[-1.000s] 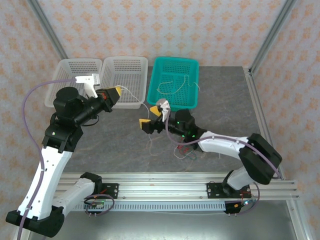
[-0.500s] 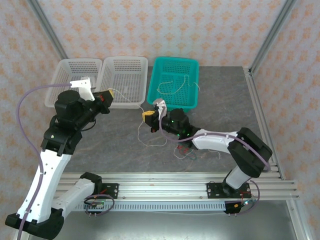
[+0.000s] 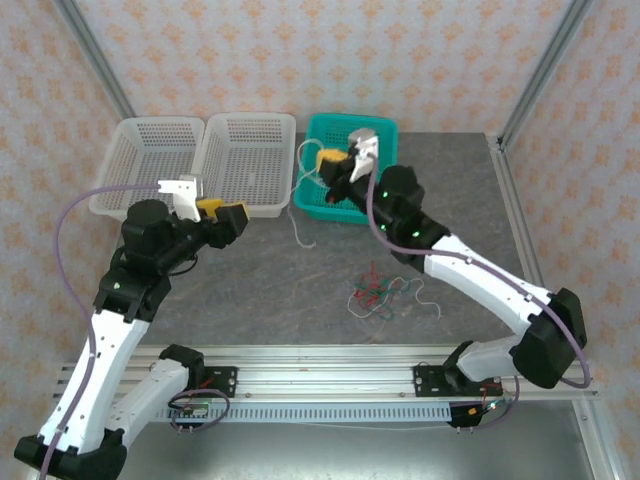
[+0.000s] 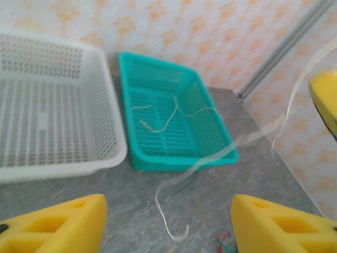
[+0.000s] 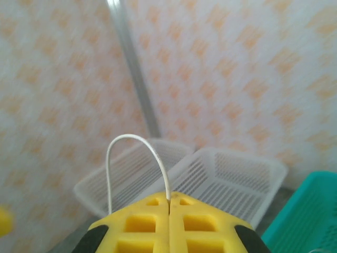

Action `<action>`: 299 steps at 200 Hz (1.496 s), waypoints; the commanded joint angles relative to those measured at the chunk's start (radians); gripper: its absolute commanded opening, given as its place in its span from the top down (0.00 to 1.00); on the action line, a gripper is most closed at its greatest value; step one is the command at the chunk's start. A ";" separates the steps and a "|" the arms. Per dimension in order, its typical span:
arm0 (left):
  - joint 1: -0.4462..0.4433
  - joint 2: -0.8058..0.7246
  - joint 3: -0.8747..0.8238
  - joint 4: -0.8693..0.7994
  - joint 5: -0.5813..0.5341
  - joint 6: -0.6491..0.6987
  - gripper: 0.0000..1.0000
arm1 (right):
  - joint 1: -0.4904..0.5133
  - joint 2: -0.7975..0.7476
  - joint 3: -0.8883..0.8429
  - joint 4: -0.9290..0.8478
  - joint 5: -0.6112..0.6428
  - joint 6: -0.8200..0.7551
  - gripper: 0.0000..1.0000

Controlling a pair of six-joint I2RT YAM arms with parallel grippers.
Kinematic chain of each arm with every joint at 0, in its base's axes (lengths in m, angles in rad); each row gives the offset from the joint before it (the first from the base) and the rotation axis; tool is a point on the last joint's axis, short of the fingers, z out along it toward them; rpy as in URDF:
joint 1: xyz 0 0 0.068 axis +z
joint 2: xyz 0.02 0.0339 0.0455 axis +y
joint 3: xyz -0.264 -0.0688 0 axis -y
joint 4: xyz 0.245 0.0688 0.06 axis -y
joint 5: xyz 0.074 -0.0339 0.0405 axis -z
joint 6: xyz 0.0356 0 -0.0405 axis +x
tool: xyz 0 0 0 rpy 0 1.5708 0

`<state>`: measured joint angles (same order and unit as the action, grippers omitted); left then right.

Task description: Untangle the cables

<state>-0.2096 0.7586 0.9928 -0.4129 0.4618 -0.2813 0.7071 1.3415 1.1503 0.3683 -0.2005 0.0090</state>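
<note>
The right tool (image 5: 168, 206) was shut, its two yellow fingers pressed flat together on a cream-white cable (image 5: 131, 136) that rose from the seam between them in a narrow loop. Seen from above, this tool hung raised over the left end of the teal basket (image 3: 388, 128). The cable drooped from it past the basket's near left corner toward the grey bench (image 3: 250, 275), its lower end curling just in front of the basket. The left tool (image 3: 235, 215) stood wide with nothing between its yellow fingers. It was in front of the right-hand white basket (image 3: 245, 128) and pointed toward the hanging cable, apart from it. In its wrist view the cable ran as a pale strip from the upper right down to the bench between the two fingers, touching neither. A second white basket (image 3: 150, 130) sat just beside the first, on its left. A few loose cream wires (image 4: 167, 113) lay on the floor of the teal basket. The red and green cables (image 3: 372, 295) lay in a small tangled heap on the bench, nearer the arm bases than the teal basket and well apart from both tools.
</note>
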 commanded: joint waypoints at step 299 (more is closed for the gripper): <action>-0.506 0.320 -0.205 0.394 -0.134 -0.130 0.03 | -0.282 -0.471 -0.340 -1.070 0.389 0.640 0.36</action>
<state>-0.5926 0.9123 0.7727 -0.1665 0.4870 -0.3622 0.4248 0.9318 0.9257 -0.4526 0.0654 0.5186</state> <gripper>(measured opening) 0.984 0.642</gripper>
